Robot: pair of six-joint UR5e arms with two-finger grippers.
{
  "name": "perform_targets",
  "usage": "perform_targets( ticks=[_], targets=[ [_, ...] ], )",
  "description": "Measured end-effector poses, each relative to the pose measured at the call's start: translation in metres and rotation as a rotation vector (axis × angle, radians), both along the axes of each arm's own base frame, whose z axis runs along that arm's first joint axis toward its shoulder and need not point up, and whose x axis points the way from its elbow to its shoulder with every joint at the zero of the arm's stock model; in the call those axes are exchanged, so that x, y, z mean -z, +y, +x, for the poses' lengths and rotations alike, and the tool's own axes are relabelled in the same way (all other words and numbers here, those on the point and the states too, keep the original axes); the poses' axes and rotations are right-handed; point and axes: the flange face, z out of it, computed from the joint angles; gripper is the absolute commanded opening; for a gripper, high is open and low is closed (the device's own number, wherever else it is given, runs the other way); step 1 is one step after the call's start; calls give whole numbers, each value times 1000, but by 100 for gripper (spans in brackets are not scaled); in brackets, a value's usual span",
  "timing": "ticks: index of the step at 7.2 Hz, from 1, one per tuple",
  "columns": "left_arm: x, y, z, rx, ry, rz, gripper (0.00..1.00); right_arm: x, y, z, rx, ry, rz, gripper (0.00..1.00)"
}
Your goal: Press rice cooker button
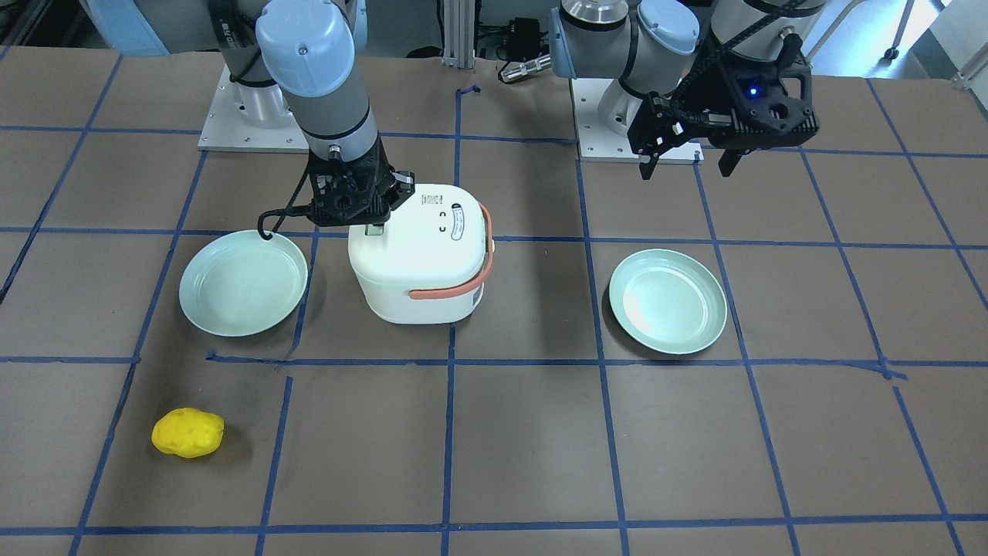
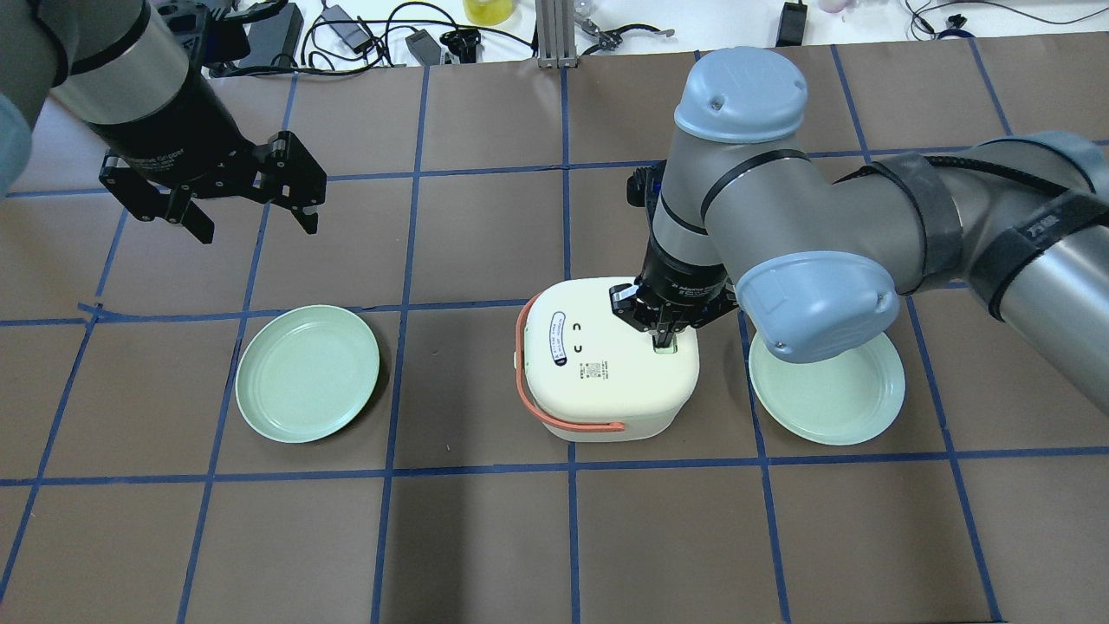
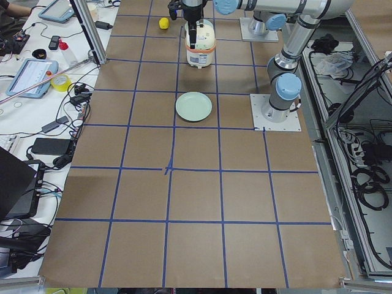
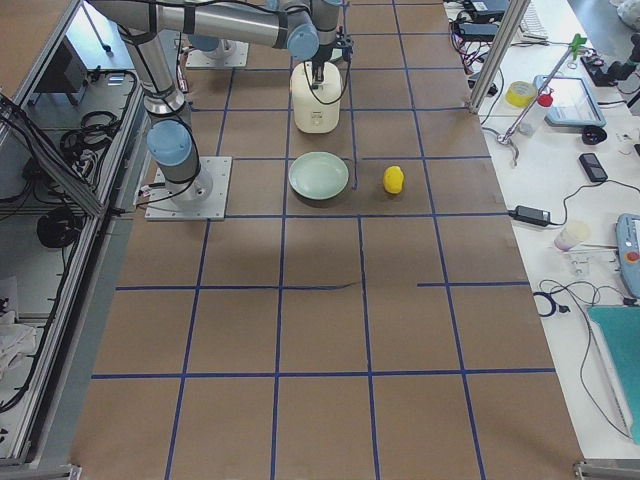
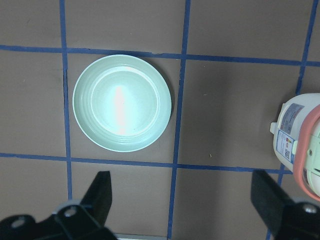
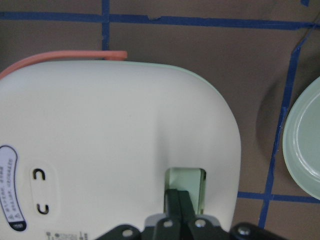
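A white rice cooker [image 2: 611, 355] with an orange handle [image 2: 528, 381] stands mid-table; it also shows in the front view [image 1: 421, 255] and the right wrist view [image 6: 115, 145]. Its pale green button [image 6: 186, 186] sits in a recess on the lid's edge. My right gripper [image 2: 664, 340] is shut, its fingertips [image 6: 178, 200] pressed together down into that recess on the button; it also shows in the front view [image 1: 376, 226]. My left gripper [image 2: 251, 221] is open and empty, held high over the table's left side, above a green plate [image 5: 121, 102].
Two pale green plates lie on either side of the cooker, one on the left [image 2: 308, 373] and one on the right [image 2: 827, 390]. A yellow sponge-like lump [image 1: 187, 432] lies near the operators' edge. Cables and gear [image 2: 390, 35] sit beyond the far edge.
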Motion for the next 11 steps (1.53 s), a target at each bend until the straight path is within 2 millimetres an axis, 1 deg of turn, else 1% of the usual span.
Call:
perform_targets(
  ticks=[1,2,3,4,5,6,7,8,9,11],
  targets=[
    [0,0,0,0,0,0,100,-10,-4,0,20,0,-19,100],
    [0,0,0,0,0,0,100,-30,-11,-3,43,14,-42,100],
    [0,0,0,0,0,0,100,-56,-21,-11,60,39,-51,100],
    [0,0,0,0,0,0,100,-88,-36,-30,89,53,-49,100],
    [0,0,0,-1,0,0,100,-117,-51,-58,111,52,-54,100],
    [0,0,0,-1,0,0,100,-142,-64,-87,105,48,-77,100],
    [0,0,0,0,0,0,100,-160,-74,-112,90,47,-114,100],
    [0,0,0,0,0,0,100,-172,-83,-131,79,50,-159,100],
    [0,0,0,0,0,0,100,-179,-89,-143,74,53,-198,100],
    [0,0,0,1,0,0,100,-183,-92,-150,74,57,-231,100]
  ],
)
